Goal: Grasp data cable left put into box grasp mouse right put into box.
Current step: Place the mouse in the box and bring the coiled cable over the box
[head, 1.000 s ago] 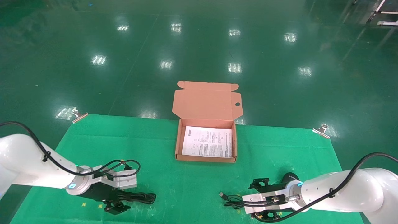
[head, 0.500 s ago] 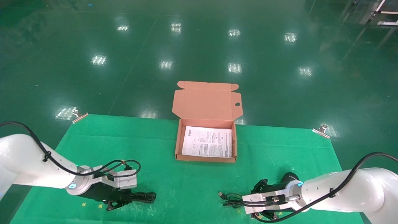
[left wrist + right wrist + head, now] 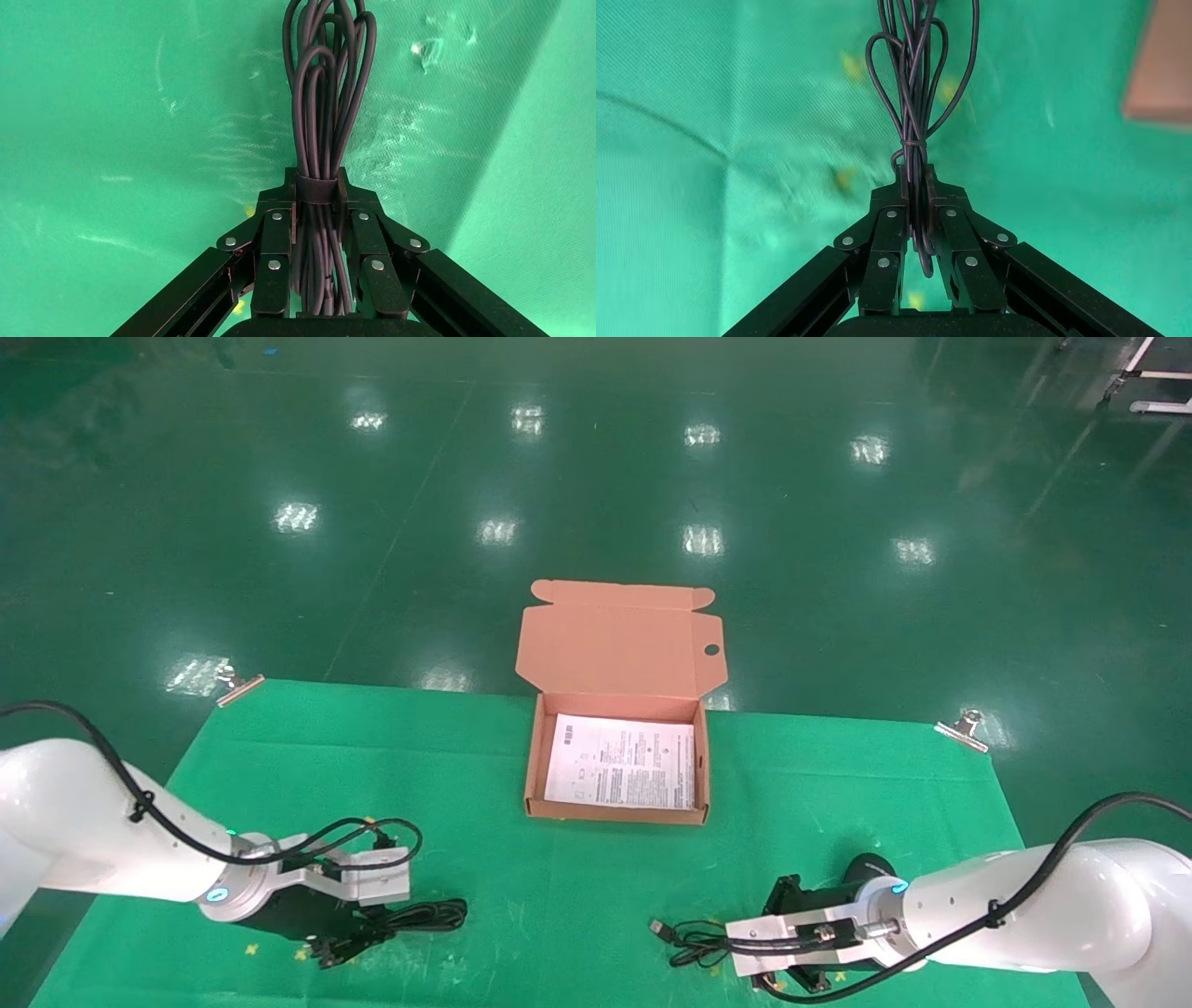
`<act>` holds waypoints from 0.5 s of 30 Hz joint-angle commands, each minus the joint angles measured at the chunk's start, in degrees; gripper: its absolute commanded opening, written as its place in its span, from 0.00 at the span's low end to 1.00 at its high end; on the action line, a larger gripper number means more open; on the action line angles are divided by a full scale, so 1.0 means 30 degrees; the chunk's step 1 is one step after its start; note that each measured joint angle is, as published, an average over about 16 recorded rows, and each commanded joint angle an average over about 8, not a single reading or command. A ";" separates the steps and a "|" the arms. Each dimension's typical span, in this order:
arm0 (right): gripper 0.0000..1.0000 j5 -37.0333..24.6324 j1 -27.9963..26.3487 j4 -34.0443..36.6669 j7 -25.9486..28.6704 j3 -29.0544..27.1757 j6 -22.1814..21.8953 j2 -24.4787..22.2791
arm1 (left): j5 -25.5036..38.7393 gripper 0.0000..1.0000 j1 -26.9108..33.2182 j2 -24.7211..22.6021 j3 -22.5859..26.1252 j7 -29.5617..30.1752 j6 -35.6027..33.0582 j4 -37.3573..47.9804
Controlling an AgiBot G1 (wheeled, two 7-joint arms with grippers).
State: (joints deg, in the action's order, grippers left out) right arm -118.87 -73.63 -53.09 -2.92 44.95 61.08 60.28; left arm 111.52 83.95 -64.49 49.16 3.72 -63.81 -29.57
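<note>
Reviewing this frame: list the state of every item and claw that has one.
box: open, lid folded back, only a printed sheet inside
data cable: bundled, clamped at its strap
left claw: shut on the data cable
mouse cord: bundled, clamped
right claw: shut on the mouse cord
mouse: body partly hidden

Glossy white arms (image 3: 84, 840) carry looping black cables, cyan-lit wrist rings and black pincers with silver screws.
</note>
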 commanded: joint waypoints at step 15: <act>0.00 0.1405 -0.2738 -0.2023 0.2185 -0.2465 0.0329 -0.3239 | 0.0706 0.00 -0.0155 0.4284 -0.0393 -0.0057 0.0082 -0.8530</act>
State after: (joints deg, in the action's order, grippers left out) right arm -114.70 -81.78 -59.06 3.13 37.86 61.99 51.36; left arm 113.81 83.52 -52.45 47.84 4.47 -63.21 -54.34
